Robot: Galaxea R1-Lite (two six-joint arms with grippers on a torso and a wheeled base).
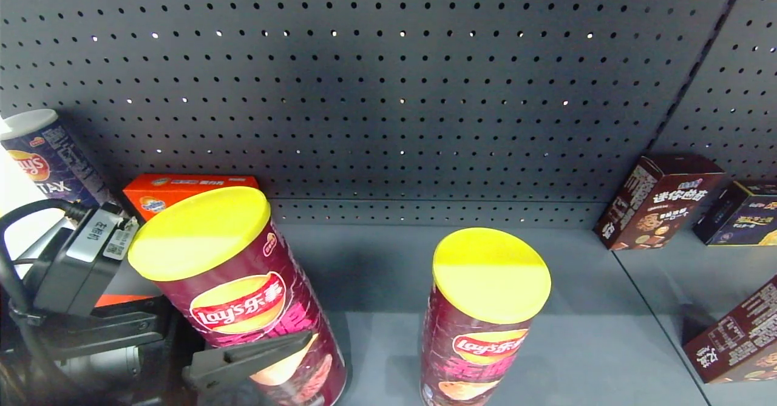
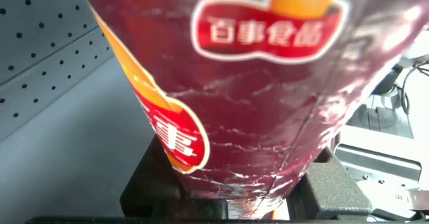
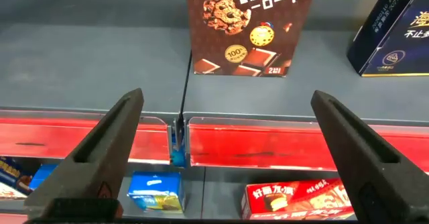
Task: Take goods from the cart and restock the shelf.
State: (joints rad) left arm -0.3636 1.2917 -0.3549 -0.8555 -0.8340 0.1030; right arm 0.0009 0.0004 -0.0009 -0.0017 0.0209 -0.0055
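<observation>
At the left of the shelf point(image 1: 376, 284), the left gripper point(image 2: 241, 197) is clamped around the lower body of a chip can point(image 1: 243, 284), which seems tilted, just in front of an orange box point(image 1: 182, 190). Let go at that lean, it could topple away from the upright can point(image 1: 485, 309) in the middle. The right gripper point(image 3: 228, 157) gapes wide and empty, facing a cookie box point(image 3: 244, 26).

Light falls from above onto the dark grey perforated metal back panel point(image 1: 388, 90), palest across its middle and dimmest at its lower left. Bright pinpoints shine through some of its holes. Below the panel, a straight edge of shade crosses the yellow plastic lids of the left maroon cardboard crisp can point(image 1: 243, 297) and the right maroon cardboard crisp can point(image 1: 485, 327). The left one shadows the grey shelf floor point(image 1: 376, 272). Left of the panel, a white patch point(image 1: 9, 212) is blown out.
</observation>
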